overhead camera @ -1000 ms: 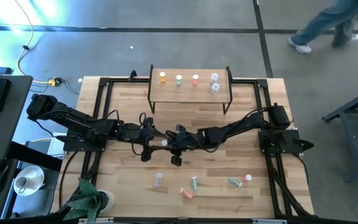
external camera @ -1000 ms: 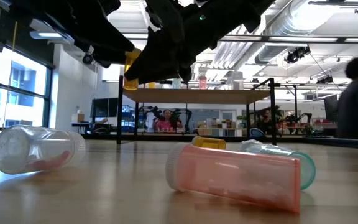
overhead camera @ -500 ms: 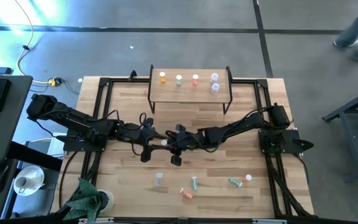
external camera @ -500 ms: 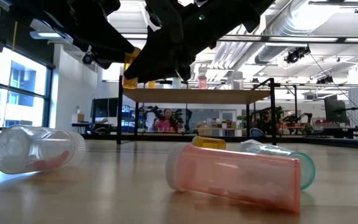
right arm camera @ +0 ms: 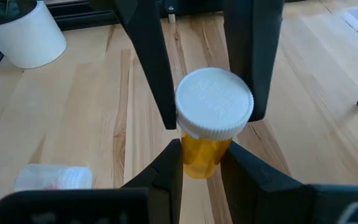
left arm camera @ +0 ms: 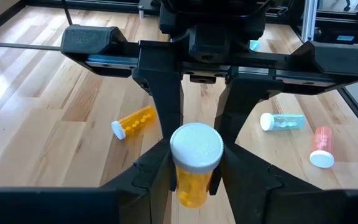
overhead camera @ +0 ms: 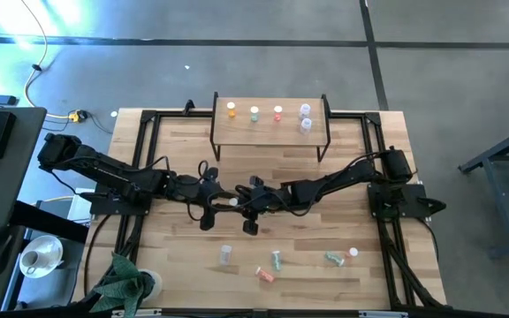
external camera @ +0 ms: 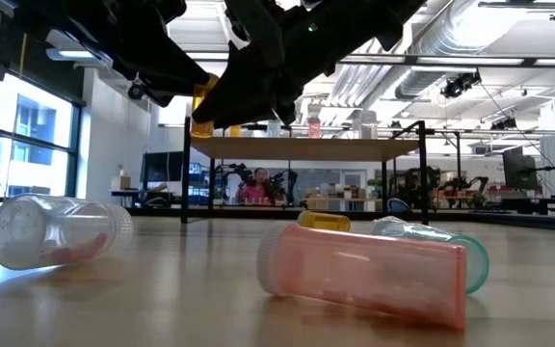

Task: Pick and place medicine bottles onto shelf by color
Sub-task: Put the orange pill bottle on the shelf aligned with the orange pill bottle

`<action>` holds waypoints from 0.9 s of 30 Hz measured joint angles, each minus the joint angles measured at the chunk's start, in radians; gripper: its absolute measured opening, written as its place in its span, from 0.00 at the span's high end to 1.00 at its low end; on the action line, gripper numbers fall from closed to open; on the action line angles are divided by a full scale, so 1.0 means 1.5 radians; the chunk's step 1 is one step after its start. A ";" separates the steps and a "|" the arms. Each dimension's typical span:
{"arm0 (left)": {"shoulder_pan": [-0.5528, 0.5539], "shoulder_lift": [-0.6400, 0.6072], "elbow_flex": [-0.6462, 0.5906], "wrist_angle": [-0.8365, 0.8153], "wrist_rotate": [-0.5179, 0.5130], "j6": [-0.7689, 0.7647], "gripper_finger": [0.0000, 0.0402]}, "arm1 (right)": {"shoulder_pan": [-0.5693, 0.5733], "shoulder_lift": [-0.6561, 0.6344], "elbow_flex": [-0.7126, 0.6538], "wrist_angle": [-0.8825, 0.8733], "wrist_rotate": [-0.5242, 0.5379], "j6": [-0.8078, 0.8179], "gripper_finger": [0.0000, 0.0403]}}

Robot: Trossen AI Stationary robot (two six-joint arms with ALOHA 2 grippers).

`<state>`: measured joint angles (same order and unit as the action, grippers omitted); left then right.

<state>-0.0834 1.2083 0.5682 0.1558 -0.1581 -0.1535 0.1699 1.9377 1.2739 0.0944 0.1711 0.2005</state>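
Note:
An orange medicine bottle [overhead camera: 233, 201] with a white cap is held above the table's middle, where my two arms meet. My left gripper [left arm camera: 194, 180] comes from the table's left and my right gripper [right arm camera: 201, 165] from the right; both are shut on this bottle. In the low view it shows as a yellow body [external camera: 203, 106] among the dark fingers. The shelf [overhead camera: 270, 131] stands at the far edge with orange [overhead camera: 231, 109], green [overhead camera: 254, 113], pink [overhead camera: 278, 112] and two clear bottles [overhead camera: 305, 111] upright on it. My left gripper pinches the bottle's orange body just under the cap [left arm camera: 190, 190] between its two fingers. It comes from the table's left, slanting down. The bottle stands upright, cap up, lifted clear of the table. My right gripper pinches the same orange body below the cap [right arm camera: 204, 152] between its two fingers. It comes from the table's right, slanting down, facing the left gripper. The bottle is upright between the two grippers.
Loose bottles lie on their sides on the near part of the table: clear [overhead camera: 226, 254], pink [overhead camera: 264, 275], green [overhead camera: 277, 260] and another green [overhead camera: 334, 259]. An orange one [left arm camera: 133, 122] lies under the arms. A white pot [right arm camera: 23, 34] with a plant stands at the near left corner.
My left gripper has shut on the orange bottle that my right gripper holds. Both arms have kept still and the bottle has stayed in place. A person walking on the floor beyond the table's far right has left the high view.

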 joint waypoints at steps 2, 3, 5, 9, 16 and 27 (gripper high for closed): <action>0.000 0.000 0.000 -0.001 0.000 0.000 0.71 | 0.000 0.000 0.000 0.000 0.000 0.000 0.82; 0.000 0.000 0.000 -0.001 0.000 0.000 0.71 | 0.000 0.000 0.000 0.000 0.000 0.000 0.82; 0.000 0.000 0.000 -0.001 0.000 0.000 0.71 | 0.000 0.000 0.000 0.000 0.000 0.000 0.82; 0.000 0.000 0.000 -0.001 -0.002 0.000 0.72 | 0.000 0.000 0.000 0.000 0.007 0.000 0.82; 0.000 0.000 0.000 0.000 -0.002 0.001 0.72 | 0.001 0.000 0.000 -0.004 0.033 0.001 0.75; 0.011 0.000 -0.001 0.001 -0.012 0.023 0.72 | 0.001 -0.064 0.000 -0.081 0.038 0.017 0.53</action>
<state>-0.0673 1.2087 0.5674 0.1569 -0.1763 -0.1191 0.1707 1.8419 1.2743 -0.0276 0.2274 0.2260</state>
